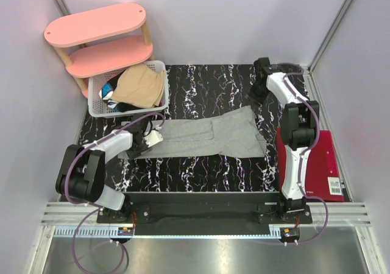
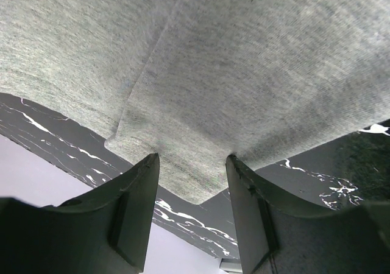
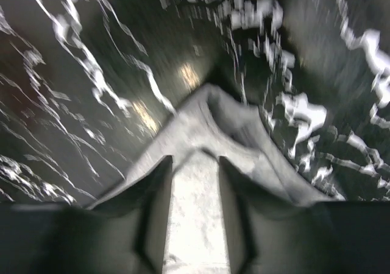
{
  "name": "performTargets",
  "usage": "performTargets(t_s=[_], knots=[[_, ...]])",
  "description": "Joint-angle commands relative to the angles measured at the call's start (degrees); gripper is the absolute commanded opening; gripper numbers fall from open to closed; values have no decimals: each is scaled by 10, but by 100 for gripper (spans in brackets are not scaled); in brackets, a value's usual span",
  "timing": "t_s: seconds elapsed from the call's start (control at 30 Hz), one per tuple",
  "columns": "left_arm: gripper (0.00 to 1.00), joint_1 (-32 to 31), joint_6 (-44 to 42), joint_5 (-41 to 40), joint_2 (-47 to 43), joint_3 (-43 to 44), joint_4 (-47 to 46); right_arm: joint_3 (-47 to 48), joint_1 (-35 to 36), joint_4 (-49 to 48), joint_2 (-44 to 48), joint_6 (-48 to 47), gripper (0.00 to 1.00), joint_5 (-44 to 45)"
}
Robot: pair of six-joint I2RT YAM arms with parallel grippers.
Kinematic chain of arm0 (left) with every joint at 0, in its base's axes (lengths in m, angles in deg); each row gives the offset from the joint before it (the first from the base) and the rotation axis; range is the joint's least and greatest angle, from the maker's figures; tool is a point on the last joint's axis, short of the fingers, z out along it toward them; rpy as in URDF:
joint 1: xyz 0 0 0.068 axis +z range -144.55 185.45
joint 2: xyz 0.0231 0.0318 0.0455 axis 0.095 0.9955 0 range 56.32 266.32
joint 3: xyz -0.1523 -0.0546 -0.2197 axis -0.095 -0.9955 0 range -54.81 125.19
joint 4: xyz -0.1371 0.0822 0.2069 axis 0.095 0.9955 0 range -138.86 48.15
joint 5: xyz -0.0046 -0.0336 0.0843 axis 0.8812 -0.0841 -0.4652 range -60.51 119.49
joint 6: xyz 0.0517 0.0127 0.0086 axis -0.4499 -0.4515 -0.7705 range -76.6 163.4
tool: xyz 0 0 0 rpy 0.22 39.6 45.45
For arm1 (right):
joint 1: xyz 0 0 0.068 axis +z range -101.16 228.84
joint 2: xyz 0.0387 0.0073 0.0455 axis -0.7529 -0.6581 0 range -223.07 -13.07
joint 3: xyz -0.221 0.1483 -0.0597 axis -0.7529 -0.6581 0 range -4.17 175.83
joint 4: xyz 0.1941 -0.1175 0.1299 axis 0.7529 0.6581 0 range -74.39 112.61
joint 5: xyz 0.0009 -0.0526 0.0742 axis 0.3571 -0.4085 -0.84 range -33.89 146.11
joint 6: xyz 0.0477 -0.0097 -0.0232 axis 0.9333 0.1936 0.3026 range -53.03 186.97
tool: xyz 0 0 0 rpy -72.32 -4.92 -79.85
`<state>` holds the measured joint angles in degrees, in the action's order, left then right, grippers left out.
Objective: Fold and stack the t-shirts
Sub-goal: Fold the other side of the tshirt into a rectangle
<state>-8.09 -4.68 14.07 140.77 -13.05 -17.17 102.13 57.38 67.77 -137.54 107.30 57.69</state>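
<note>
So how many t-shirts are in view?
2 clearly: the grey t-shirt spread on the table, the tan t-shirt atop the basket. Darker fabric under it may hide more.

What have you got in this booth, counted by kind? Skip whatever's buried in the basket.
Robot arms: 2 (left arm, right arm)
T-shirts in plain sight: 2 (grey t-shirt, tan t-shirt)
White basket: 1
Pink shelf: 1
Red book: 1
Total: 7

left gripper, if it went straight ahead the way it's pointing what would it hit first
The grey t-shirt: its edge lies between the fingers of the open left gripper, so it would likely meet fabric at once.
</note>
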Motion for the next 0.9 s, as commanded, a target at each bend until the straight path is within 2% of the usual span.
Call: performTargets(t_s=[0.0,0.07,0.2,0.33,0.37,0.47,0.63,0.87], knots=[[53,4,-2,7,-16,-7,13,91,-6,83,-29,-24,49,47],[53,4,0,7,-17,-7,15,69,-5,82,14,-25,56,105],[53,4,4,7,-11,-5,17,12,1,69,121,-28,58,140],[52,4,13,3,-7,8,21,-97,15,36,218,1,56,49],[52,4,15,1,-9,10,21,-164,20,20,242,5,56,22],[52,4,27,7,-30,30,22,-286,63,-29,318,30,55,-14],[52,4,47,32,-43,109,73,-387,83,-46,330,43,55,-38],[53,1,69,64,-49,146,94,-406,83,-49,266,48,55,-18]])
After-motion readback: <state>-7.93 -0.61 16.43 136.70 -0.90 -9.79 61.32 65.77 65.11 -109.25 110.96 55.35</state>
